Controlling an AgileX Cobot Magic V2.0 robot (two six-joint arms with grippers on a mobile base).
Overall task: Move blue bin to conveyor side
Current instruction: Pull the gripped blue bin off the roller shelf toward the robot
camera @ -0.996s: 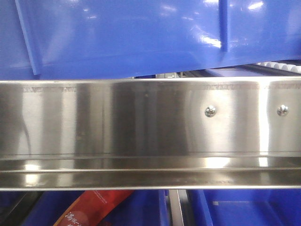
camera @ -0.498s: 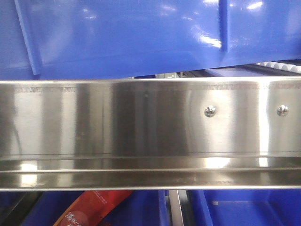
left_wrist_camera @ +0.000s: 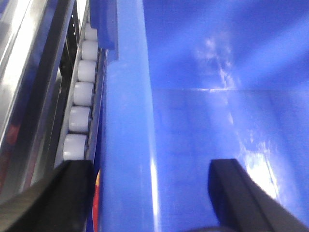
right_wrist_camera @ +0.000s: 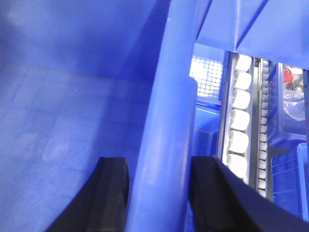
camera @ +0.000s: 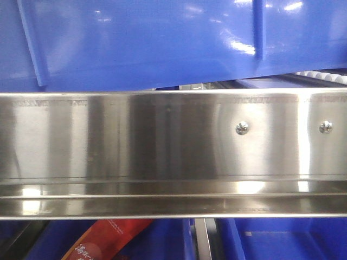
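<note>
Front view: the blue bin point(camera: 152, 43) fills the upper field, directly above a stainless-steel rail point(camera: 162, 141). Left wrist view: my left fingers point(left_wrist_camera: 67, 193) straddle the bin's rim beside white rollers point(left_wrist_camera: 79, 96), the outer one against the rim and the inner one standing apart, so I cannot tell whether they clamp it. Right wrist view: my right fingers point(right_wrist_camera: 113, 193) pinch the bin's rim, one on each side.

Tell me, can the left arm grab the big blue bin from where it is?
Probably yes. The left gripper is open, straddling the blue bin side wall: one finger inside, one outside beside the white rollers. Nothing blocks it.
</note>
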